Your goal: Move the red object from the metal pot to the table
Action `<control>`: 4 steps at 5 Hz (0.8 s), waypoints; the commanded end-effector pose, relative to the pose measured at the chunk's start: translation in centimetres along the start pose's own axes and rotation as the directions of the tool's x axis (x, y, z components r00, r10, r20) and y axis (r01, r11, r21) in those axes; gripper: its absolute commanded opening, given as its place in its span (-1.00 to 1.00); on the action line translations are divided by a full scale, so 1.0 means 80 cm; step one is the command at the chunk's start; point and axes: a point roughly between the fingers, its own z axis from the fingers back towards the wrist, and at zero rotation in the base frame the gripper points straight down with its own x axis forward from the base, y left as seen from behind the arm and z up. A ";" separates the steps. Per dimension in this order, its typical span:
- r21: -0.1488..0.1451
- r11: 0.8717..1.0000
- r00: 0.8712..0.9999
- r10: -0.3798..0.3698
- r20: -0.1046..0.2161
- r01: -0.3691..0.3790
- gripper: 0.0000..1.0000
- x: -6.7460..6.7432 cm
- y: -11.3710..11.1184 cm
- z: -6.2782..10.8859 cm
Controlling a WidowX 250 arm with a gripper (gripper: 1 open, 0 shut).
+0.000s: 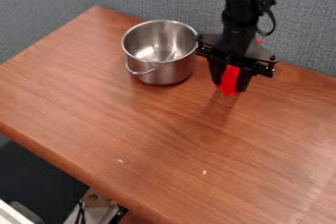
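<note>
The red object (230, 80) is a bright red block, longer than it is wide, held upright or nearly so in the dark tool (229, 79), whose parts cover some of it (its upper end is hard to make out). It is to the right of the pot in the picture, apart from it; whether its lower end touches the wood cannot be told. The metal pot (159, 51) is round, shiny and silver, straight-sided, with a thin wire handle, standing upright on the brown, reddish-grained tabletop (144, 140).
</note>
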 end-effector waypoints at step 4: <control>-0.024 0.999 0.999 -0.022 0.031 0.022 1.00 0.020 -0.010 0.003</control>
